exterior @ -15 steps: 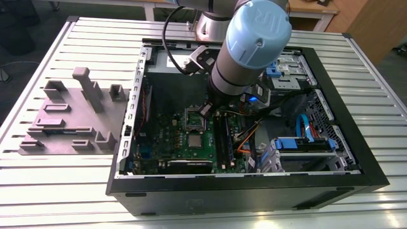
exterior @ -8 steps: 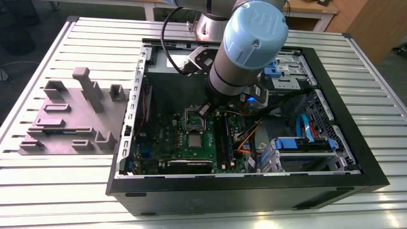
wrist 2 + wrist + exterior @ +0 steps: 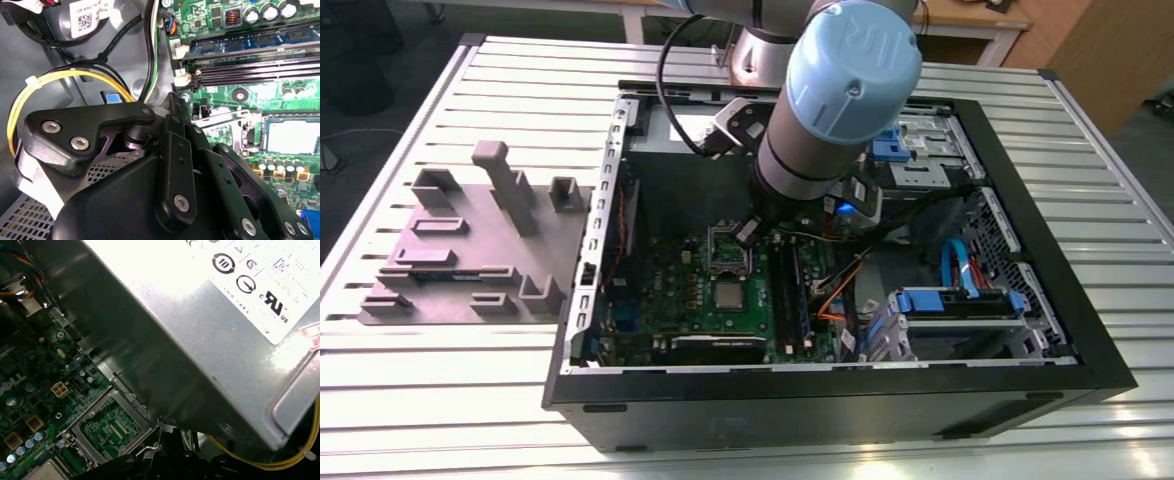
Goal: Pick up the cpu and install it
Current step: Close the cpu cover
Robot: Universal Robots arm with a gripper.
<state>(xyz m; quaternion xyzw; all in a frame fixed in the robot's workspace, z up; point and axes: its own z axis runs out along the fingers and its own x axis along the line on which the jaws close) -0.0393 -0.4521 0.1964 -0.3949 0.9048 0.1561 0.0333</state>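
Slatted metal bench (image 3: 467,400) is carrying an opened computer case (image 3: 1067,350), with a grey moulded fixture (image 3: 467,250) lying toward its edge on the exterior view's left. Inside the case, the arm is reaching down over the motherboard (image 3: 707,310); the cpu (image 3: 727,293) is lying flat in the socket, just beside the opened load frame, apart from the gripper (image 3: 754,232). In the second wrist view the gripper's linkage (image 3: 175,170) is crowding the foreground beside the socket (image 3: 292,135); the jaws are shut. In the first wrist view the power supply (image 3: 210,320) is looming over the socket (image 3: 112,427). Judged good practice: descending squarely, gripping the chip's edges, avoiding the socket contacts.
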